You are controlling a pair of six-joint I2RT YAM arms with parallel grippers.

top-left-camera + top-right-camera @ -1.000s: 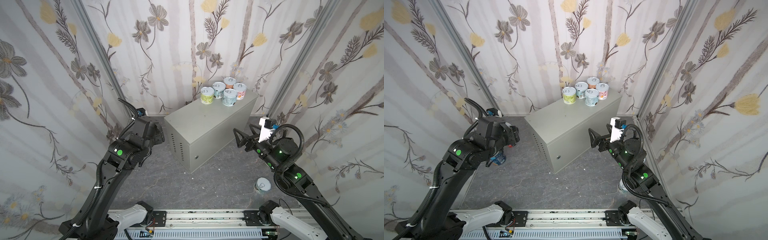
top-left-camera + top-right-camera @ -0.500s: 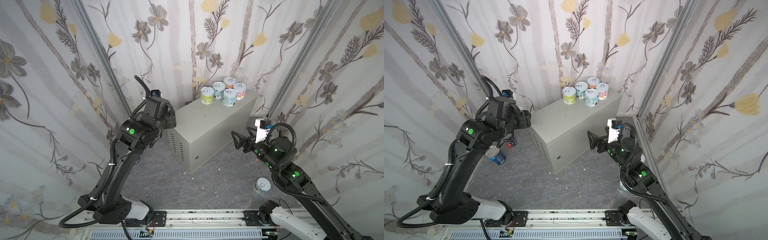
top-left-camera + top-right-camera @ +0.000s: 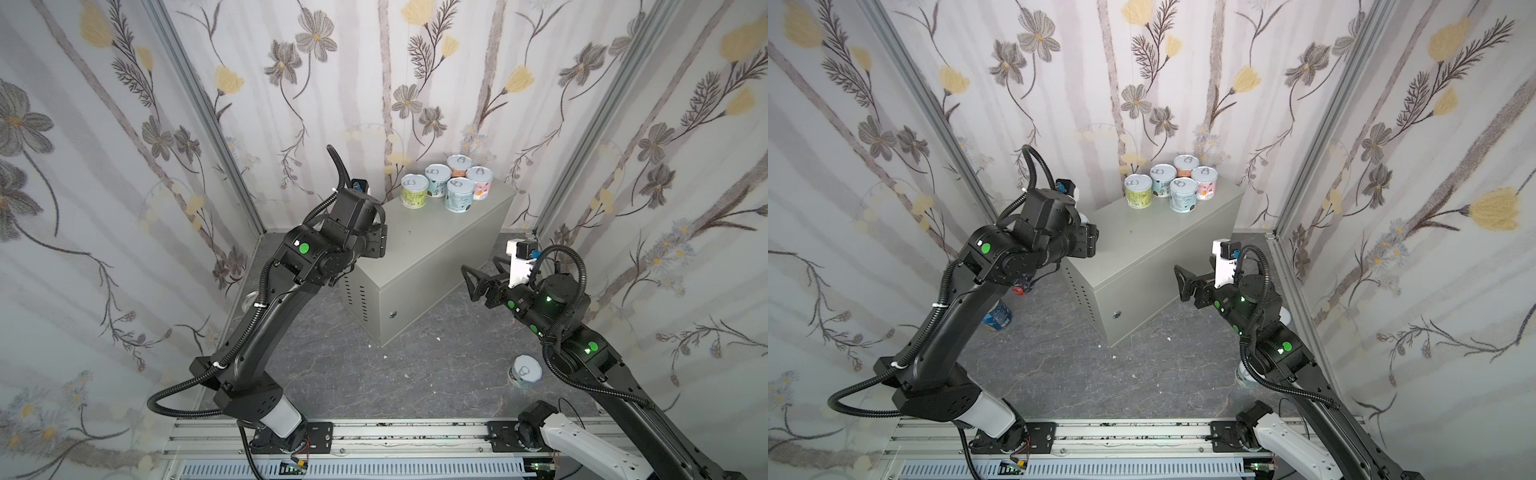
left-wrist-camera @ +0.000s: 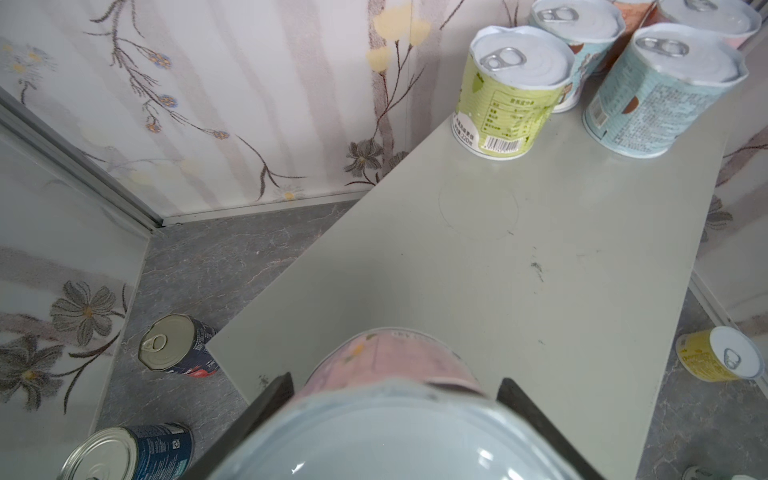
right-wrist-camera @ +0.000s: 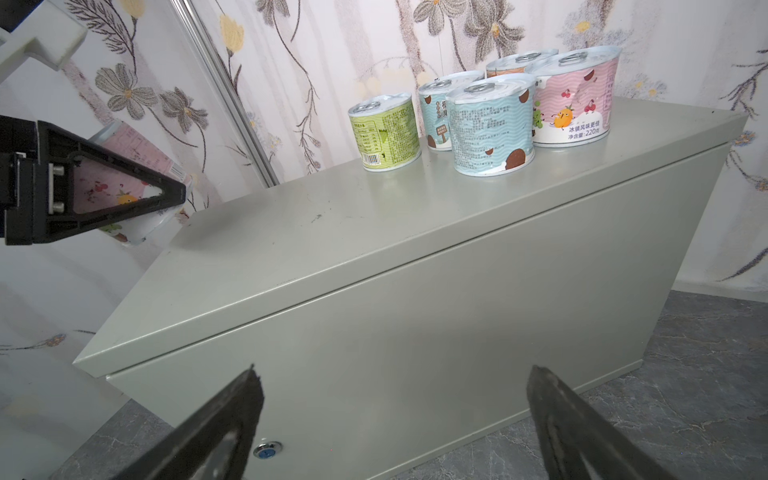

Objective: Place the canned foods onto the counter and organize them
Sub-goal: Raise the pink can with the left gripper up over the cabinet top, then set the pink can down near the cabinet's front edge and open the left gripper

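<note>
Floral-papered walls (image 3: 374,83), metal corner posts (image 3: 201,104), dark grey marbled floor (image 3: 332,374), slotted rail (image 3: 415,432) along the near edge.

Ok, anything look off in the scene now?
Cans stand upright on the floor: the navy-red can and blue can off one side of the cabinet, the yellow can off the opposite side. Nothing looks spilled or dented.

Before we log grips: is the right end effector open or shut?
Open. The right end effector shows jaws wide apart, holding nothing.
</note>
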